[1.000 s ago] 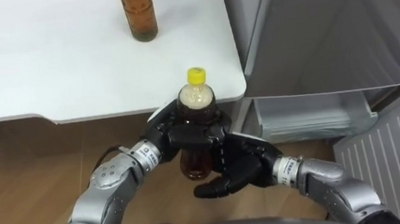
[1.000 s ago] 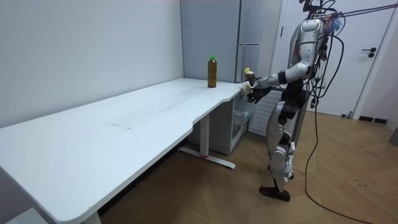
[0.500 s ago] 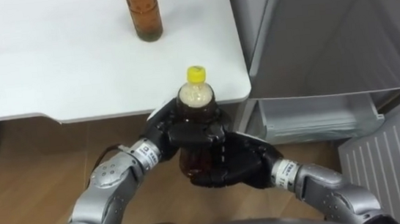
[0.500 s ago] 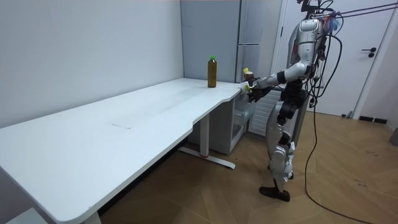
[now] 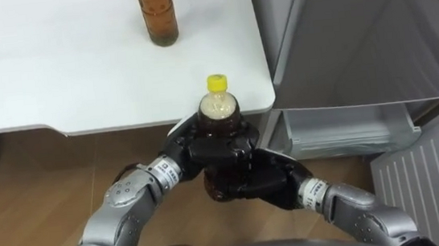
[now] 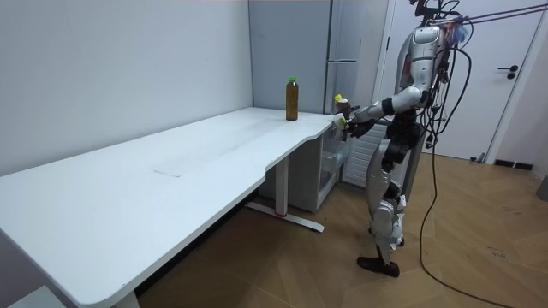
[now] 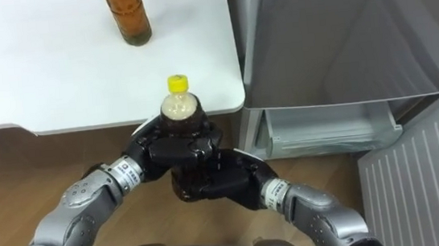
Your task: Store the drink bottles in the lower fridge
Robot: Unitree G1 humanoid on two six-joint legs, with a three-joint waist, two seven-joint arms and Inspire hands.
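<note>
A brown drink bottle with a yellow cap point(image 5: 218, 107) is held upright in front of my chest, just off the white table's near corner point(image 5: 259, 95). My left hand point(image 5: 206, 150) is shut round its middle. My right hand point(image 5: 264, 185) is curled round its lower part from below and the right, hiding the base. A second brown bottle point(image 5: 155, 16) stands on the table farther back; the room view shows its green cap point(image 6: 292, 79). In the room view I stand at the table's end before the fridge, holding the yellow-capped bottle point(image 6: 342, 104).
The lower fridge compartment point(image 5: 341, 127) stands open to my right, with a pale shelf inside. Its open door point(image 5: 432, 187) reaches toward me at the lower right. The grey upper fridge door point(image 5: 372, 27) rises above. Wooden floor lies below the table edge.
My right hand, open under the bottle a second ago, is closing round the bottle's lower part. The left hand has kept its hold.
</note>
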